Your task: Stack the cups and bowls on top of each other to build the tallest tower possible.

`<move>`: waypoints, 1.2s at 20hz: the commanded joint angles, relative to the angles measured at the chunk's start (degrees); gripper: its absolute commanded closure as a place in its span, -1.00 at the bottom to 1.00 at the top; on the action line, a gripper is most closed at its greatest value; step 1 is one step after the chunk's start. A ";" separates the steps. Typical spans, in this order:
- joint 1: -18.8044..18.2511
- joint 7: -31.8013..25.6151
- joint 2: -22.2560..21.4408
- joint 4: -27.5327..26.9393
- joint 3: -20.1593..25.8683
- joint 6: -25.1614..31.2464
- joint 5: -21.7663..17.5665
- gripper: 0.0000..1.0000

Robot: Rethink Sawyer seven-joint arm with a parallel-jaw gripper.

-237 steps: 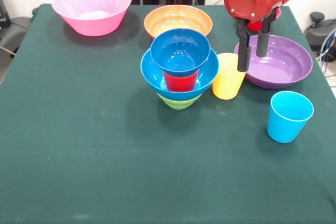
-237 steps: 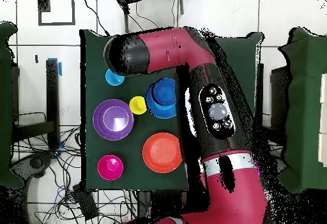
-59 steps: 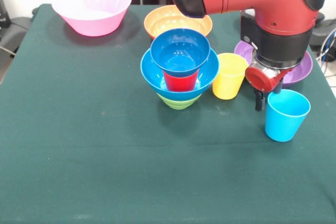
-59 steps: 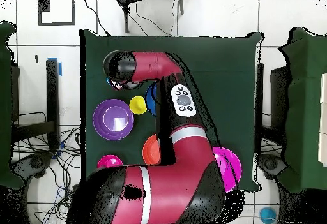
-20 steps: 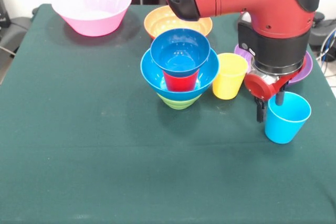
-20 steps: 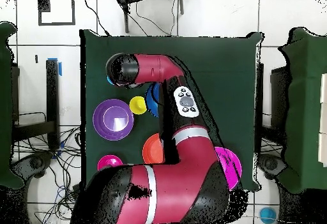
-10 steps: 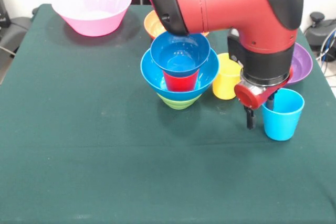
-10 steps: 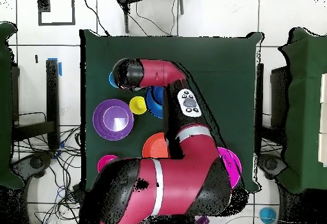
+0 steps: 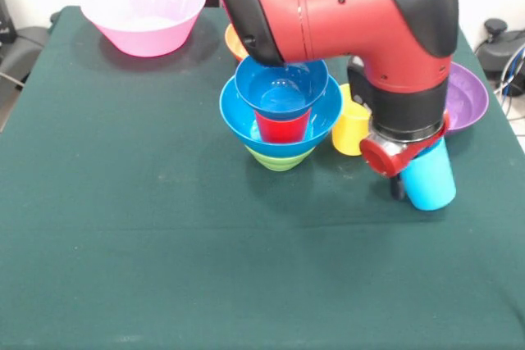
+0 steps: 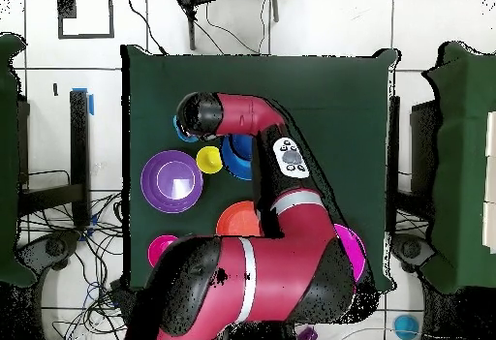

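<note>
Yellow cup (image 9: 351,130) half hidden behind arm (image 9: 344,14), sky-blue cup (image 9: 430,178) beside it

Green-cloth surface (image 9: 123,202) carries: pink bowl (image 9: 144,12), orange bowl (image 9: 234,38), purple bowl (image 9: 467,97), yellow cup (image 9: 351,127), and green bowl (image 9: 279,157) at btm of the tower (image 9: 281,112).
</note>
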 commanded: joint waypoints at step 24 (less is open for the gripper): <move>3.27 4.79 -8.69 -0.28 -6.40 5.76 -3.42 1.00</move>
